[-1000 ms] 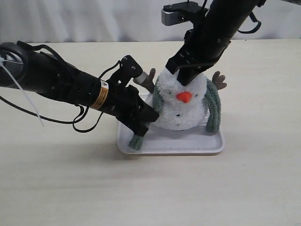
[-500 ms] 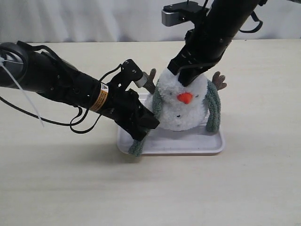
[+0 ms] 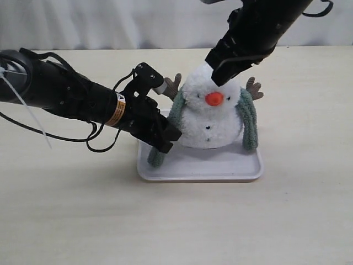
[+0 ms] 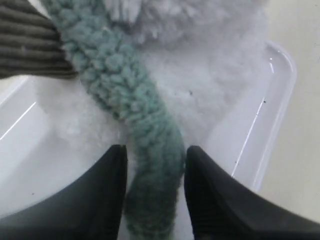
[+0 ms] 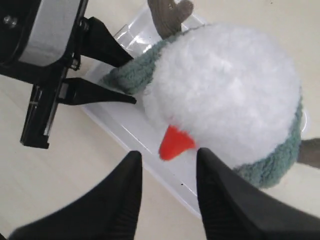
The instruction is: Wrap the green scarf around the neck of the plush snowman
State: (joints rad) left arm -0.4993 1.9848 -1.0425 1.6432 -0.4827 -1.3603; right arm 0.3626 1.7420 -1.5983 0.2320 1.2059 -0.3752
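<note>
Scarf looks soft, light, floppy, so pinch near its loose end; left gripper spread, straddling that end, right gripper spread, empty, over snowman.

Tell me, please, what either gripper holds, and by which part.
Nothing, it seems: the left gripper stands open astride one end of the green scarf; the right gripper is open, empty.

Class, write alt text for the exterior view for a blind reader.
A white plush snowman sits on a white tray, a green scarf hanging down both its sides. The left pincer straddles one scarf end; the right pincer is by its head.
</note>
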